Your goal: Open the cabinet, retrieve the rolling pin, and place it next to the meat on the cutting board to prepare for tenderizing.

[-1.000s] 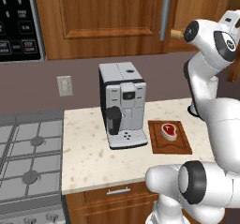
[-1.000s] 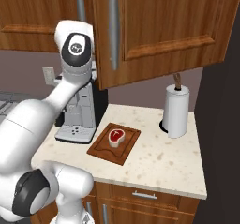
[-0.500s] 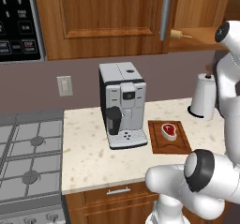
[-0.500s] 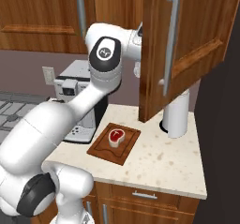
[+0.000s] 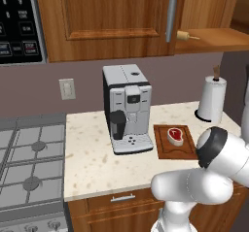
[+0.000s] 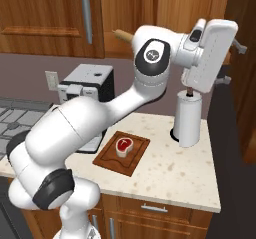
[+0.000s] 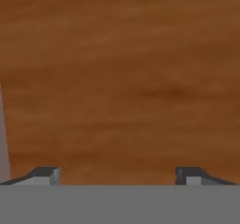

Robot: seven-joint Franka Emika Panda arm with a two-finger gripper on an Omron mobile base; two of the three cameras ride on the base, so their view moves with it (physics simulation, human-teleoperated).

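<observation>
The cabinet has its left door shut. Its right door is swung wide open at the far right. On the bare shelf lies the rolling pin, one tan end poking out past the shut door; it also appears as the rolling pin behind my arm. My gripper is raised beside the open door, open and empty. In the hand view the gripper faces the door's wood at close range. The meat rests on the cutting board on the counter.
A coffee machine stands left of the board, and a paper towel roll stands at the back right. A stove lies left of the counter, with a microwave above it. My own arm fills the lower right.
The right cabinet door has swung from half open to wide open. My hand has moved right alongside it, still open, and the shelf with the rolling pin is now exposed.
</observation>
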